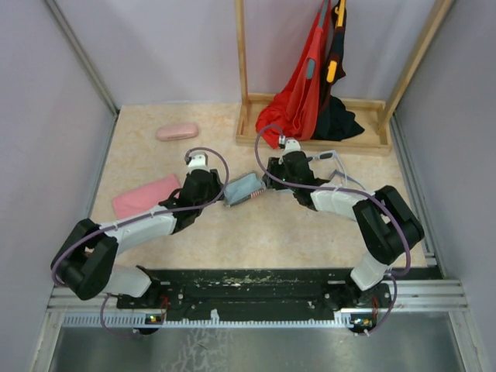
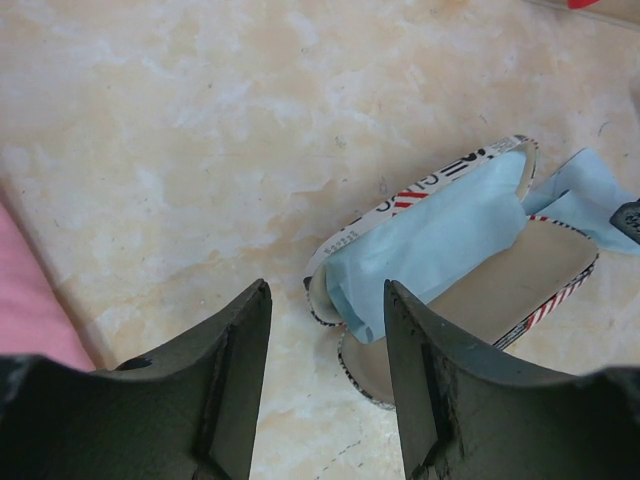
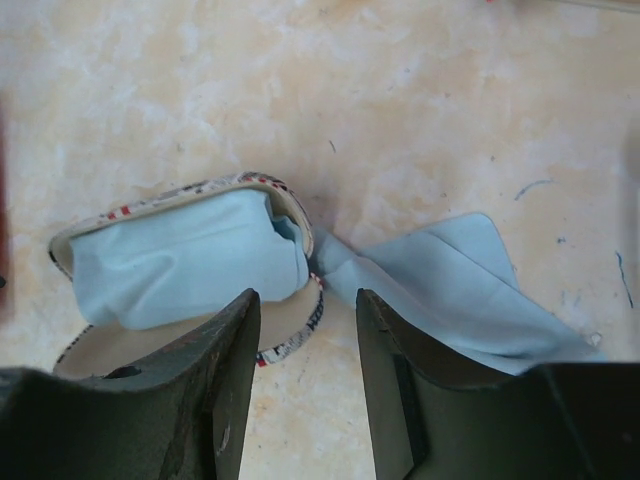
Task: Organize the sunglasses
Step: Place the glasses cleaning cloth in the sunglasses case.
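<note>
A pale clothes hanger lies on the table just right of my right wrist. The flag-printed case (image 1: pixel 245 189) lies open between both grippers, with a light-blue cloth (image 2: pixel 430 240) bunched inside it. My left gripper (image 2: pixel 328 300) is open and empty just short of the case's left end. My right gripper (image 3: pixel 308 300) is open and empty over the case's right end (image 3: pixel 296 340). Part of the blue cloth (image 3: pixel 450 290) lies spread on the table beside that end.
A shut pink case (image 1: pixel 177 132) lies at the back left. A flat pink item (image 1: pixel 146 195) lies left of my left arm. A wooden rack (image 1: pixel 314 143) with a red bag (image 1: pixel 304 93) hanging on it stands at the back right.
</note>
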`<state>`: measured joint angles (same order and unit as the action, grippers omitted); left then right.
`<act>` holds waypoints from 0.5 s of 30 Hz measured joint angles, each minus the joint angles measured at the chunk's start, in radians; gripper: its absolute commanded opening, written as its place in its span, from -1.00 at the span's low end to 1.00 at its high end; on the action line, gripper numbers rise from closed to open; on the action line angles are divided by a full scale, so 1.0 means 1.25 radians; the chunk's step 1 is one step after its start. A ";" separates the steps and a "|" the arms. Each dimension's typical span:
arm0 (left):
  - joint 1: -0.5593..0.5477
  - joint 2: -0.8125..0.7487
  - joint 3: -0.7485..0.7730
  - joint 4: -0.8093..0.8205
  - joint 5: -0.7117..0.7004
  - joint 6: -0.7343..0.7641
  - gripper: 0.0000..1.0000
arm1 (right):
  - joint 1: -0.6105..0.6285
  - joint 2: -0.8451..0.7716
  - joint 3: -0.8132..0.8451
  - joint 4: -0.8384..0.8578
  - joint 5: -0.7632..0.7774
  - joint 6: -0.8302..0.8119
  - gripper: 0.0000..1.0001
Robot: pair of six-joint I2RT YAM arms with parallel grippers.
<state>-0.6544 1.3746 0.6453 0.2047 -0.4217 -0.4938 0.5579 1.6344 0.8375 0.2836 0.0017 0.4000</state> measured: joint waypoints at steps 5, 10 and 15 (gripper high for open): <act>0.011 -0.001 -0.011 -0.039 0.018 -0.012 0.08 | 0.000 0.000 -0.005 -0.062 0.023 -0.012 -0.16; 0.018 -0.024 -0.036 -0.077 0.024 -0.027 0.08 | 0.000 0.000 -0.006 -0.107 0.028 -0.026 -0.21; 0.023 -0.065 -0.052 -0.110 0.023 -0.034 0.08 | 0.005 0.000 -0.006 -0.127 0.018 -0.034 -0.21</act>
<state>-0.6250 1.2934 0.5808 0.0669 -0.3923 -0.5362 0.5636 1.6341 0.8299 0.1249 0.0238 0.3576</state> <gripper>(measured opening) 0.543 0.396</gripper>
